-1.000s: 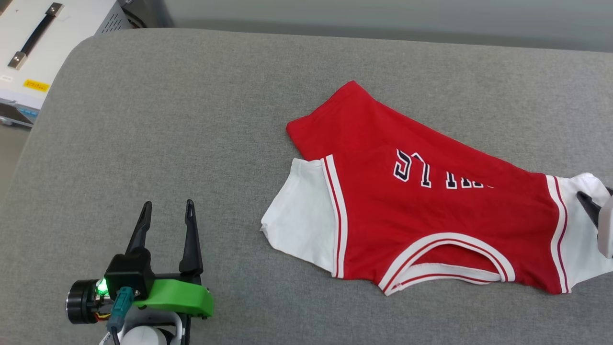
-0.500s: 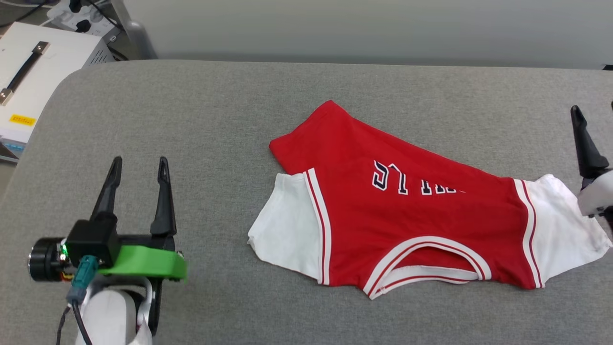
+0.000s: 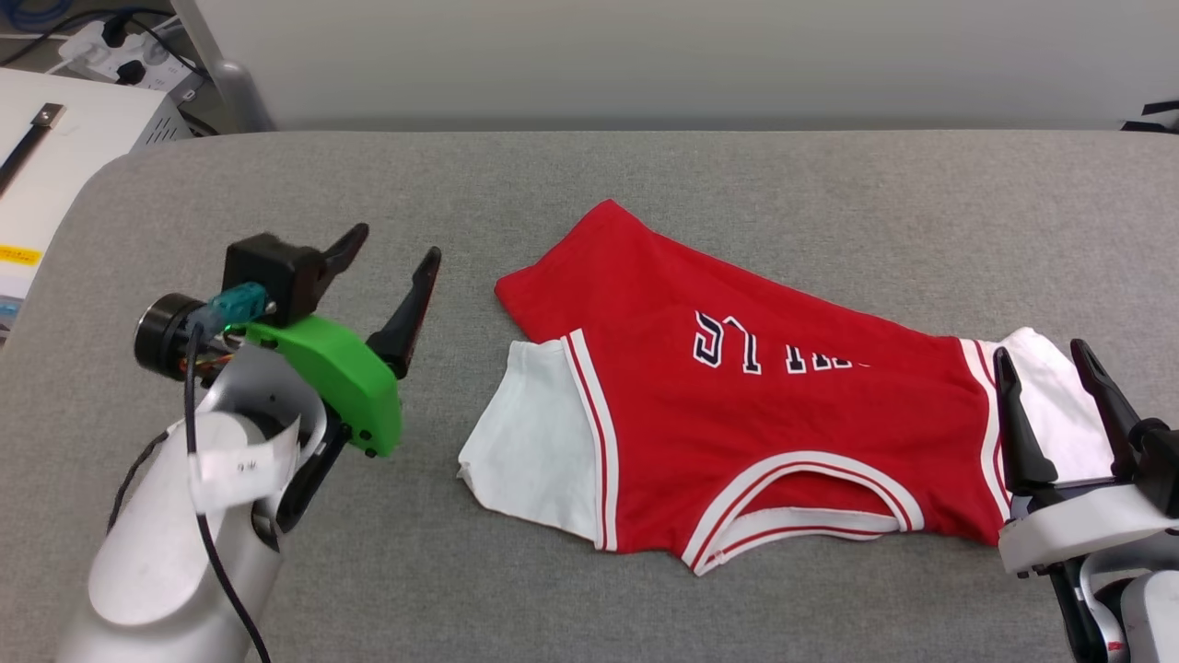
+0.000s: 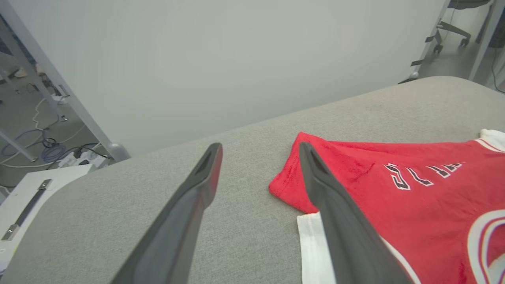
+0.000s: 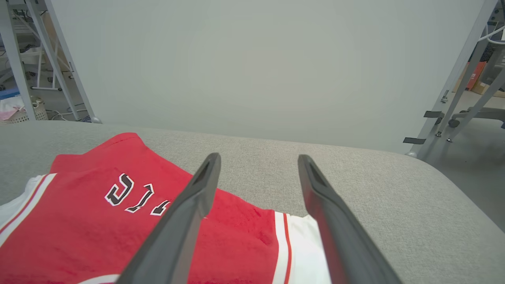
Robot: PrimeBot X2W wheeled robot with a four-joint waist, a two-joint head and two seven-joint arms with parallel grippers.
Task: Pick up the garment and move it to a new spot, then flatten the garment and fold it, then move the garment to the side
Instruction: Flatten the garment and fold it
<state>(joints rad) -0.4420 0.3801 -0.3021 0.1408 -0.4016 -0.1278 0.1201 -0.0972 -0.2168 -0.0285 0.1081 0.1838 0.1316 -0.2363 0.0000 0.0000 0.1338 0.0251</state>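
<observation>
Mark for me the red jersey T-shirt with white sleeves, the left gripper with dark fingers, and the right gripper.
red jersey T-shirt with white sleeves (image 3: 764, 433), head view, red panel between lettering and collar.
left gripper (image 3: 396, 241), head view, midway between its fingertips.
right gripper (image 3: 1039, 350), head view, midway between its fingertips.

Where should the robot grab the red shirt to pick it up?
Probably by its ends: the left sleeve and right sleeve stick out flat past the red body of the shirt. The left pincer could drop onto its sleeve from the outer side. The right pincer, open above its sleeve, could do likewise.
</observation>
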